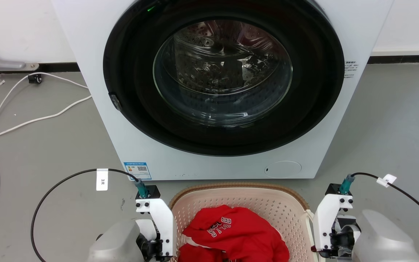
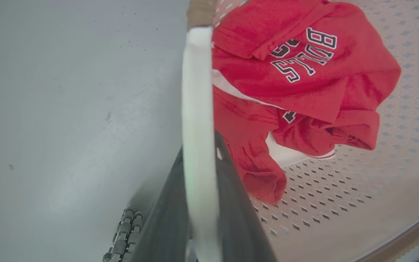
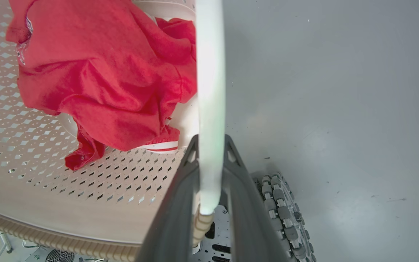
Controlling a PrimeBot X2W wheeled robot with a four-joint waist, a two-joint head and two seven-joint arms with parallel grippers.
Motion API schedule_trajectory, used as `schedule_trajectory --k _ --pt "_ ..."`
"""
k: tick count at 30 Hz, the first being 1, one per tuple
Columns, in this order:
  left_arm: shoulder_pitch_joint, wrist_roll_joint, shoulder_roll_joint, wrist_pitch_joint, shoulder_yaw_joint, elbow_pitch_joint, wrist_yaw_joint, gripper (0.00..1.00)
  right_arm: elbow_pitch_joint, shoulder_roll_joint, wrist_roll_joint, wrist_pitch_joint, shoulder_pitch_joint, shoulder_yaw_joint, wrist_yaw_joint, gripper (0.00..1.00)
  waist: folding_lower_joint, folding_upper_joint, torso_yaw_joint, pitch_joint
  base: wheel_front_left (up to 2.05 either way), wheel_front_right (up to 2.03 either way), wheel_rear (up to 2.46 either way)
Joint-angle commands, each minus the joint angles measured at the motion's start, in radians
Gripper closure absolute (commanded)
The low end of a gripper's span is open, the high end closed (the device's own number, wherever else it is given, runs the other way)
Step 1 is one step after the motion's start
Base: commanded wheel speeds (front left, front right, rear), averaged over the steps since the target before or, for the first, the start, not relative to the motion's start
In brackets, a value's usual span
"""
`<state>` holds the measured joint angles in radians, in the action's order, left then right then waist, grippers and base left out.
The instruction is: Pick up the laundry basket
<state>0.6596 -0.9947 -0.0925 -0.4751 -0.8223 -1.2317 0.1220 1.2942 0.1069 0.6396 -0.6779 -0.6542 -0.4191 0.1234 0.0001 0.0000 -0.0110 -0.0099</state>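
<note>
The left gripper is clamped on the laundry basket's left handle, the right gripper on its right handle, with a red shirt inside and the washer just behind.

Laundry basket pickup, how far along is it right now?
Done: the left tool is shut on the left handle and the right tool on the right handle of the laundry basket. In hand: that two-sided grip, with a red shirt inside. Left: the lift; I can't tell whether the basket has cleared the floor.
</note>
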Motion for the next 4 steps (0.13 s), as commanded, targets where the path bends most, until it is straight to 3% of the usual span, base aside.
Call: schedule_trajectory --k 1,4 --pt "0.013 -0.011 0.034 0.004 -0.003 0.018 0.015 1.0 -0.009 -0.037 0.003 0.0 0.01 0.003 0.013 1.0 -0.0001 0.0 0.0 0.0 0.0 0.0 0.0" --pt "0.011 -0.018 0.033 0.004 -0.006 0.018 0.015 1.0 -0.009 -0.038 0.001 -0.001 0.011 0.006 0.013 1.0 -0.0001 0.0 0.0 -0.001 0.0 0.0 0.0"
